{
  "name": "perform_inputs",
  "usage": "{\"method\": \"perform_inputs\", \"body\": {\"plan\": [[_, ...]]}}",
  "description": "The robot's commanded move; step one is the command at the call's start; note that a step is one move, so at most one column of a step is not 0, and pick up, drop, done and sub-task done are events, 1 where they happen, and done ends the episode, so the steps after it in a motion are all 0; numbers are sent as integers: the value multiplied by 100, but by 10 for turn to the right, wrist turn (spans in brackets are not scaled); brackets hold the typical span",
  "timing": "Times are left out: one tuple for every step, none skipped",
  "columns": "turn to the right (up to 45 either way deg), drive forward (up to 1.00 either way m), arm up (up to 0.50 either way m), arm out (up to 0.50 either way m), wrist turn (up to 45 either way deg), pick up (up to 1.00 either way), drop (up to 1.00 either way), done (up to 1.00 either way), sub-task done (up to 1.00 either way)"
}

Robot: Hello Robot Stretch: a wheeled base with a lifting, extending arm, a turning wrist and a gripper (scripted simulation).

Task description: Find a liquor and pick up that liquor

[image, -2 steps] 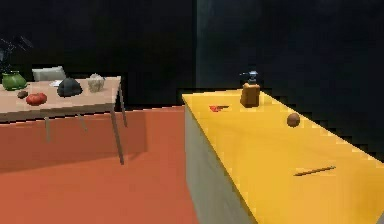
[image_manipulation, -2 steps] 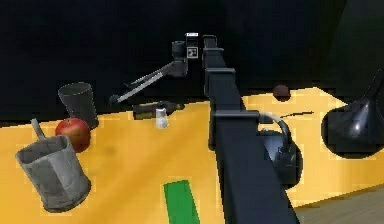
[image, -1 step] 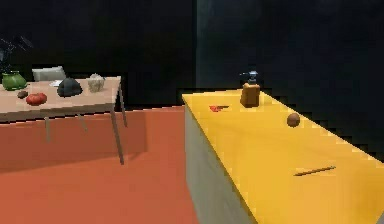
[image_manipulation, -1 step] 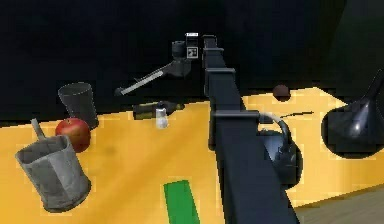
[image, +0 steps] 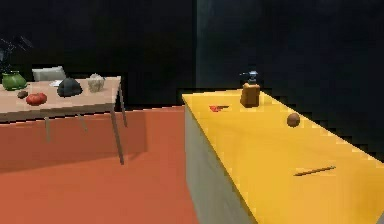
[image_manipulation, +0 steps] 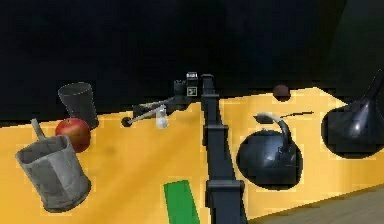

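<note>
Arm side view: gripper, dark kettle

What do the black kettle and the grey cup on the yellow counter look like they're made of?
The kettle looks like dark metal, maybe enamelled: smooth rounded body with soft pale highlights. The grey cup looks like dull metal or stoneware: flat grey walls, mottled, no shine. Neither can be told for sure.

Yellow counter near cluttered wooden table
</note>
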Motion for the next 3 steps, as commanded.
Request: {"method": "perform_inputs", "body": {"plan": [[0,0,0,0,0,100,0,0,0],[0,0,10,0,0,0,0,0,0],[0,0,0,0,0,0,0,100,0]]}}
